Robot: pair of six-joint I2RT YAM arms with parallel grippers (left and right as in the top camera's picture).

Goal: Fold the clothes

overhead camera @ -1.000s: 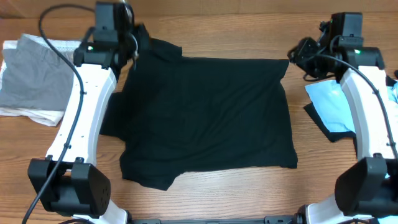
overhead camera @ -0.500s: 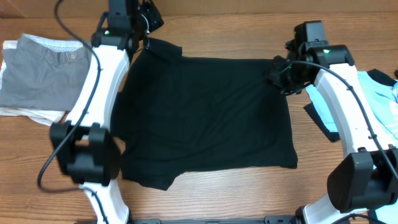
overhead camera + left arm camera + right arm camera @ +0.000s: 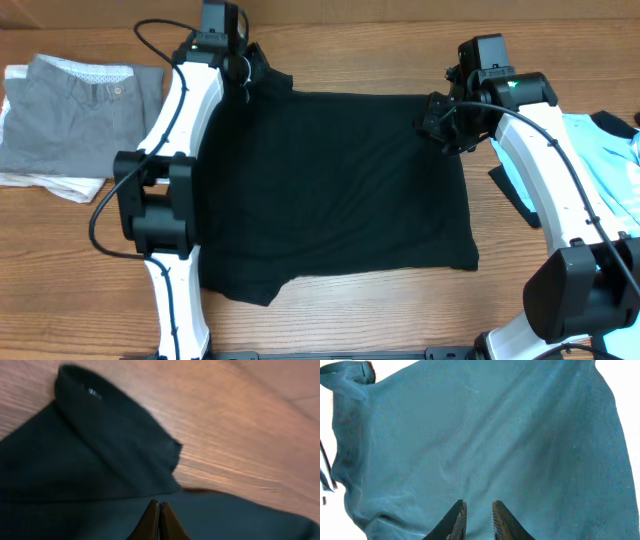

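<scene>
My left arm (image 3: 185, 110) and right arm (image 3: 550, 180) are built alike, with slender white shells running between bulky black joint housings (image 3: 150, 200). A thin black cable (image 3: 148, 24) loops loosely outside each arm's shell. A small green light (image 3: 512, 84) shows on the black block near my right wrist. My left gripper (image 3: 159, 521) has two narrow dark fingers with brownish edges, each tapering to a point. My right gripper (image 3: 476, 520) has two dark wedge-shaped fingers (image 3: 458, 519) with pale inner edges.
</scene>
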